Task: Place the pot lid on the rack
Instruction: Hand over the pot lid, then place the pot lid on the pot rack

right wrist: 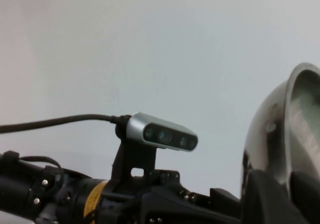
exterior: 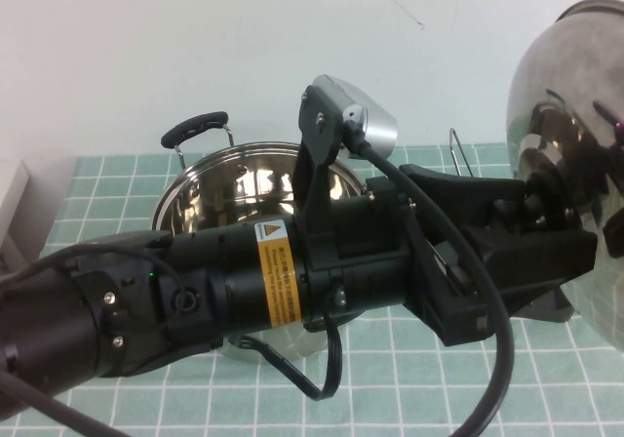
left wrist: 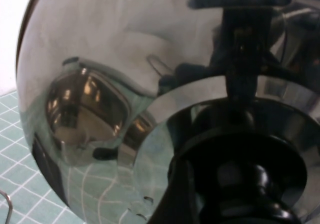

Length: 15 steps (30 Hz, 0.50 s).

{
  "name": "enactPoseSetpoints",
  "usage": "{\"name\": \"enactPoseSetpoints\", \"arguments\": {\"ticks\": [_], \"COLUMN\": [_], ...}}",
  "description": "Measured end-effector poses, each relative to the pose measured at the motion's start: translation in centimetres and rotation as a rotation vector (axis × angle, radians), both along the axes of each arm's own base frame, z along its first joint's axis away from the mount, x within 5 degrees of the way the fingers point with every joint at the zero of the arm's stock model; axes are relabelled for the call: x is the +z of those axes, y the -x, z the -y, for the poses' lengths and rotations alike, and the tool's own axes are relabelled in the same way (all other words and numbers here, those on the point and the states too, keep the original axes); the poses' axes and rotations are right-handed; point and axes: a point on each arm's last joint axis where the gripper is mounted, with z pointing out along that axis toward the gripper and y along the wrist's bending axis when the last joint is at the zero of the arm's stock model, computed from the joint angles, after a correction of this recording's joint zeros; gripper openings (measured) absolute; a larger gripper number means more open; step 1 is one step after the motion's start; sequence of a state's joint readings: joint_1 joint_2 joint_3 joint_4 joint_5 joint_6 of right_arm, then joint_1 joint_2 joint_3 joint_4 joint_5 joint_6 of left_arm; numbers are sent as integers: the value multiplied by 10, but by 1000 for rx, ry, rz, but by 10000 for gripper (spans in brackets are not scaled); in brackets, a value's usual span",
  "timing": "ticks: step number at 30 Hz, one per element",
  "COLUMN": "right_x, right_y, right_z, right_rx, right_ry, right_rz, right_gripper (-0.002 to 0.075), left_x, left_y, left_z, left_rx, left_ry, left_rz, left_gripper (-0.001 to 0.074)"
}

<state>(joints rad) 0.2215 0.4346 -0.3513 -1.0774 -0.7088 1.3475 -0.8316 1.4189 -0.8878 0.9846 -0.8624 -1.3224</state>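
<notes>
Shiny domed pot lid (exterior: 570, 154) upright, edge-on; left gripper (exterior: 546, 237) at knob.

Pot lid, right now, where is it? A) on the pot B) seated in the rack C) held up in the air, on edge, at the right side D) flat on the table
C: the pot lid is up off the table at the right, dome facing the left tool, while the pot sits open.
</notes>
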Motion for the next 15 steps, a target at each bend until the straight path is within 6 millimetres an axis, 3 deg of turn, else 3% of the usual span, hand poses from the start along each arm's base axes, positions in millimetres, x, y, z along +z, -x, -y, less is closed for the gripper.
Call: {"name": "enactPoseSetpoints", "arguments": {"ticks": [10, 15], "right_x": [0, -7], "right_y": [-4, -13], "right_z": [3, 9], "right_rx": [-52, -166], "right_ry": [5, 58], "right_rz": [7, -29], "right_gripper": [53, 29], "left_x": [-4, -2], "left_y": [-4, 0], "left_z": [0, 0], "left_rx": [48, 35], "left_ry": [-47, -53], "left_rz": [12, 31], "left_gripper": [587, 586]}}
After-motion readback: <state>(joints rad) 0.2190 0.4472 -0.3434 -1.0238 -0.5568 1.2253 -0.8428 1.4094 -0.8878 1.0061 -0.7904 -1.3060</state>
